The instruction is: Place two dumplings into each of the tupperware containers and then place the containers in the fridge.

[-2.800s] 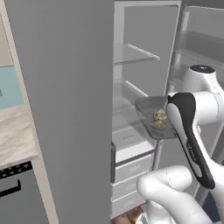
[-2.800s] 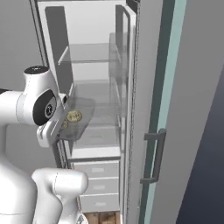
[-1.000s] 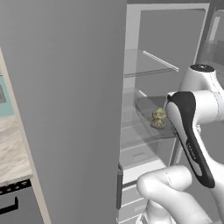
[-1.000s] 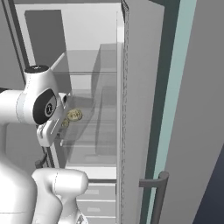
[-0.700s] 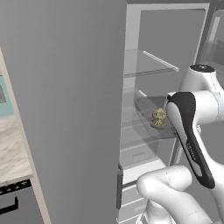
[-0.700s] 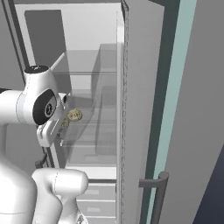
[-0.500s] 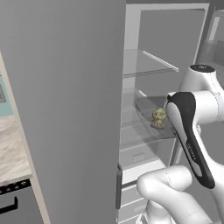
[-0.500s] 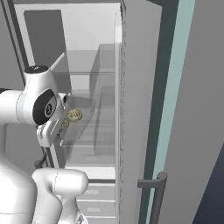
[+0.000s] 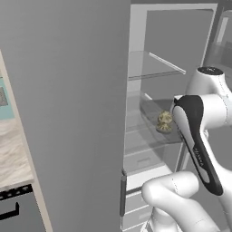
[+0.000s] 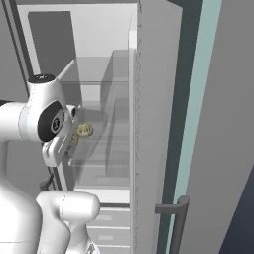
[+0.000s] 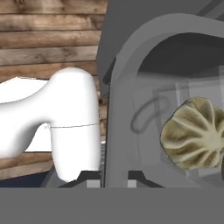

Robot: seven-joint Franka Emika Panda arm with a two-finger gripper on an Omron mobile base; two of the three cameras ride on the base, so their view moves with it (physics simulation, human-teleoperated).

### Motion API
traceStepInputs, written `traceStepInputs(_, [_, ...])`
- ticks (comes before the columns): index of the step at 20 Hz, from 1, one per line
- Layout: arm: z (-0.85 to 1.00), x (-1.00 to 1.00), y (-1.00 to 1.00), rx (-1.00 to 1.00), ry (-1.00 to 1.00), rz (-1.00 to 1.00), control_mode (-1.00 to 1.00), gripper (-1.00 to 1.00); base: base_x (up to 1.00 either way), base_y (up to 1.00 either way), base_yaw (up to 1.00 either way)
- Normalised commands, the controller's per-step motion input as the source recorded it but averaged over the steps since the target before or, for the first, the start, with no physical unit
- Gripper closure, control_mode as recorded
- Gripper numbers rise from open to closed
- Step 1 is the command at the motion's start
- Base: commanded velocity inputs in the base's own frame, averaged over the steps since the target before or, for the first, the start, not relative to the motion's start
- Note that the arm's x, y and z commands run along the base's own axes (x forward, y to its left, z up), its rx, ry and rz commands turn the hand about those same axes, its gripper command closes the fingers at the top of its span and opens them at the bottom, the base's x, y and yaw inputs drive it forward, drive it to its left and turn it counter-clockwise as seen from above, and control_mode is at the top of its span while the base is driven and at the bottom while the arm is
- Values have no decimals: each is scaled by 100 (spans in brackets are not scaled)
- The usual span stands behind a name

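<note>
Between the open fridge's (image 9: 68, 90) shelves, the arm is holding a container (image 9: 156, 118) level at the height of a middle glass shelf (image 9: 156, 68) — presumably so the dumplings (image 9: 165, 121) are not sliding while the box is going in. From the left base camera the container is showing as a shallow, see-through box reaching into the pale interior, with the tan dumplings sitting near the end closest to the wrist. From the right base camera the same dumplings (image 10: 83, 131) are sitting just beside the white wrist, in front of the open compartment.

Along the hand camera, the gripper (image 11: 114, 177) is sitting with its fingers pinched together on the container's rim (image 11: 114, 131); the grey wall is rising straight up from between the tips, and one pleated dumpling (image 11: 194, 133) is lying inside the box to the right. Gripping by the rim at one short end is leaving the far end free to slide onto a shelf first.

Whether the box is already resting on glass or hanging just above it, I cannot tell — the clear shelves and the clear plastic are blending.
</note>
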Motion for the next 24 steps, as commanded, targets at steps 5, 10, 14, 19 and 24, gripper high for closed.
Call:
traceStepInputs(5, [12, 0, -24, 13, -36, 20, -100, 100, 0, 0, 0])
traceStepInputs(10, [41, 28, 3, 9, -27, 16, -100, 100, 0, 0, 0])
traceStepInputs(14, [66, 49, 6, 2, -1, 10, -100, 100, 0, 0, 0])
traceStepInputs(19, [55, 77, 17, 0, 1, 3, -100, 100, 0, 0, 0])
traceStepInputs(24, [49, 90, 5, 0, 17, 1, -100, 100, 0, 0, 0])
